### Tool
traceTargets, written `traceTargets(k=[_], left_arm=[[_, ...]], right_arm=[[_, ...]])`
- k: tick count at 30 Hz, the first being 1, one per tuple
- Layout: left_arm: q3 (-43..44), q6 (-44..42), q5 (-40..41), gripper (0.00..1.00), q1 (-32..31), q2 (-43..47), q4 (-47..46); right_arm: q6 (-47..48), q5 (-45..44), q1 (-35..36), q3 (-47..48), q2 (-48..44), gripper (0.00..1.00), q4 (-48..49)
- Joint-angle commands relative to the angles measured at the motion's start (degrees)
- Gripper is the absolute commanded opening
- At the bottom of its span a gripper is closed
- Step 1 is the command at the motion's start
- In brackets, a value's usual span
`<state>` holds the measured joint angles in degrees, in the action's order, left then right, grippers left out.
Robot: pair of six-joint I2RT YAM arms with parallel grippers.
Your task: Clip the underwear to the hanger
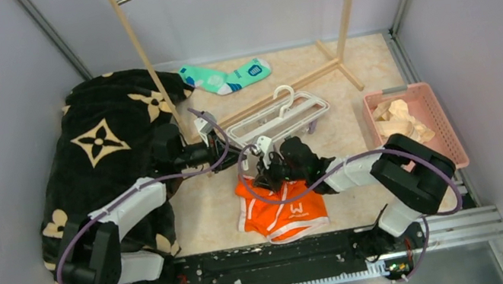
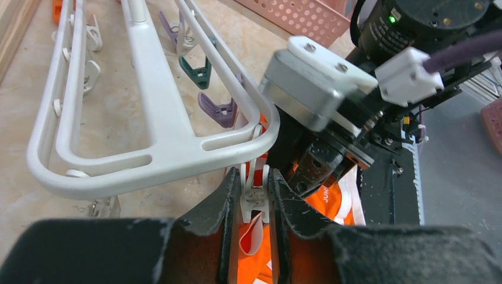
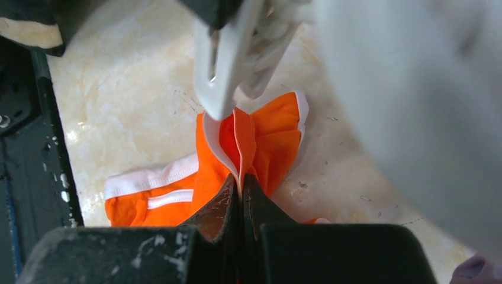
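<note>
The orange underwear (image 1: 288, 217) lies on the table in front of the white hanger (image 1: 282, 115). My left gripper (image 2: 256, 183) is shut on a white clip (image 2: 256, 198) that hangs from the hanger's near corner (image 2: 166, 136). A white-edged fold of the underwear (image 2: 254, 228) rises to just under that clip's mouth. My right gripper (image 3: 241, 180) is shut on the orange fold (image 3: 248, 133) and holds it up just below the white clip (image 3: 222, 71). The rest of the underwear (image 3: 154, 198) trails flat on the table. Both grippers meet near the hanger's front corner (image 1: 261, 148).
A pink basket (image 1: 431, 92) with beige cloth (image 1: 399, 117) stands at the right. A teal sock (image 1: 226, 78) lies behind the hanger, by the wooden rack (image 1: 140, 45). A black patterned blanket (image 1: 108, 135) covers the left side. Purple (image 2: 218, 109) and teal (image 2: 195, 71) clips dangle from the hanger.
</note>
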<state>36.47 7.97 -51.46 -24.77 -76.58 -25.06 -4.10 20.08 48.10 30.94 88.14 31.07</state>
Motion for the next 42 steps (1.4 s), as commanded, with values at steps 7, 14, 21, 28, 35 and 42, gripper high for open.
traceTargets(k=[7, 14, 21, 28, 35, 42], left_arm=[[-0.4, 1.6, -3.9, 0.0, -0.3, 0.8, -4.9], [0.1, 1.7, -4.4, 0.0, -0.3, 0.2, -4.5], [-0.1, 1.7, -4.7, 0.0, -0.3, 0.1, -4.2], [0.0, 1.4, -5.0, 0.0, -0.4, 0.3, -3.7], [0.1, 1.1, -5.0, 0.0, -0.3, 0.0, -3.0], [0.4, 0.8, -5.3, 0.0, -0.3, -0.2, -2.6]], right_arm=[[-4.4, 7.2, -1.3, 2.8, -2.5, 0.0, 7.5], [0.5, 6.4, -1.3, 3.8, -4.1, 0.0, 5.6], [3.5, 6.1, -1.3, 5.4, -4.4, 0.0, 5.4], [4.0, 5.2, -1.3, 5.5, -4.2, 0.0, 4.4], [4.5, 4.4, -1.3, 5.0, -5.6, 0.0, 3.8], [5.7, 3.9, -1.3, 5.2, -6.4, 0.0, 2.6]])
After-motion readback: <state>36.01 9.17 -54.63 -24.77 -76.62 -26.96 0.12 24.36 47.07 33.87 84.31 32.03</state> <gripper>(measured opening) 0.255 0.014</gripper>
